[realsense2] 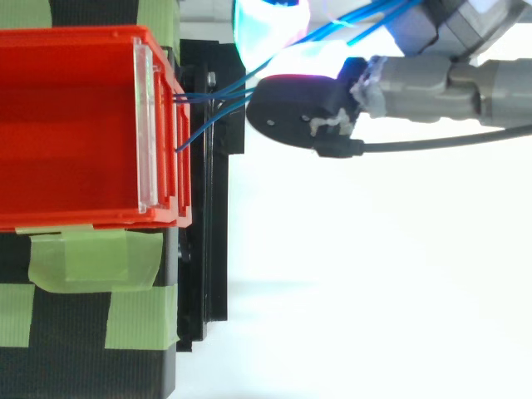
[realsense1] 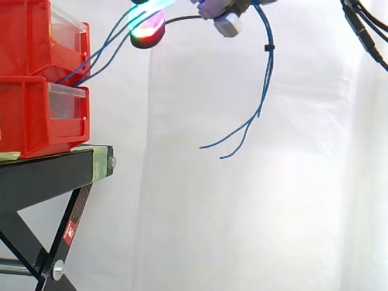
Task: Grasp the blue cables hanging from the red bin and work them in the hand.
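The blue cables (realsense1: 265,79) come out at the front of the red bin (realsense2: 75,125) and run as a slanted line up to the hand (realsense2: 416,87), which in the side view is higher than the bin and to its right. They pass between the glowing fingertips (realsense1: 148,31), and the hand seems closed on them in a narrow pinch. Past the hand, the thin cables hang down freely. Their loose ends split and curve, well apart from the bin.

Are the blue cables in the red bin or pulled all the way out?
In. The blue cables run out of the red bin's front up to the robot hand, and their other ends dangle free below it.
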You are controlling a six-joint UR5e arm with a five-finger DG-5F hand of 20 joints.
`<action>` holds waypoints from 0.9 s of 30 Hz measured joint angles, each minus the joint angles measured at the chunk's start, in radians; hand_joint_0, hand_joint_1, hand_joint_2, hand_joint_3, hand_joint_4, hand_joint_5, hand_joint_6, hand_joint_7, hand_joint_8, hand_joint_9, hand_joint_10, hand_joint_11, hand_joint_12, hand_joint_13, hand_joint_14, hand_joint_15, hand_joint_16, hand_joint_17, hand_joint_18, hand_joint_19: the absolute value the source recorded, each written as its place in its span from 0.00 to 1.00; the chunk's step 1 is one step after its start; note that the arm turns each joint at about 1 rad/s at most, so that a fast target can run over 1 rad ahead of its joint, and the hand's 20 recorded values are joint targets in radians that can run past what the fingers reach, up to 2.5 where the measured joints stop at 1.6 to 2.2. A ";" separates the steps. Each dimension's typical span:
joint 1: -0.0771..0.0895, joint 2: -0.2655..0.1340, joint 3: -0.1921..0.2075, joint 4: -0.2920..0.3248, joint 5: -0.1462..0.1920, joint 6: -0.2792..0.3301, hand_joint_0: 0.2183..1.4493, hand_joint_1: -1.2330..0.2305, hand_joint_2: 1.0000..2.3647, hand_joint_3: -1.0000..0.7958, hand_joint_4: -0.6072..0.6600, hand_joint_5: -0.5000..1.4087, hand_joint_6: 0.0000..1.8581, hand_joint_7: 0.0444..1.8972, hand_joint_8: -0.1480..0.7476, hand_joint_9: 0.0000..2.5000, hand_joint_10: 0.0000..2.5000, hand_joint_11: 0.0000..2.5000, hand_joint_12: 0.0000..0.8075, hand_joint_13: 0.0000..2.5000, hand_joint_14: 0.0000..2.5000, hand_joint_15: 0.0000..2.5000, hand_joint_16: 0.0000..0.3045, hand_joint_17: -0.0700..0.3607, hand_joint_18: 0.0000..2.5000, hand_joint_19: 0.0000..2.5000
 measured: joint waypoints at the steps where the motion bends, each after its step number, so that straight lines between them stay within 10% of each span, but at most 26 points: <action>1: 0.000 0.000 0.000 -0.004 0.001 0.006 0.47 0.37 0.49 0.70 0.73 0.46 0.00 0.76 0.74 0.69 1.00 1.00 0.95 0.83 1.00 0.80 0.80 0.59 1.00 0.31; 10: 0.000 0.000 0.000 -0.019 0.005 0.021 0.64 0.35 0.24 0.75 0.67 0.46 0.00 0.71 0.74 0.69 1.00 1.00 0.95 0.83 1.00 0.80 0.80 0.59 1.00 0.31; 12: 0.000 0.000 0.000 -0.019 0.004 0.022 0.66 0.33 0.00 0.74 0.68 0.46 0.00 0.71 0.74 0.69 1.00 1.00 0.95 0.83 1.00 0.80 0.80 0.59 1.00 0.31; 17: 0.000 0.000 0.000 -0.017 0.002 0.021 0.57 0.34 0.01 0.57 0.71 0.46 0.00 0.73 0.74 0.69 1.00 1.00 0.95 0.83 1.00 0.80 0.80 0.59 1.00 0.31; 27: -0.002 0.000 0.000 0.018 -0.001 0.008 0.76 0.38 0.10 0.83 0.67 0.48 0.00 0.76 0.74 0.69 1.00 1.00 0.95 0.83 1.00 0.80 0.80 0.59 1.00 0.31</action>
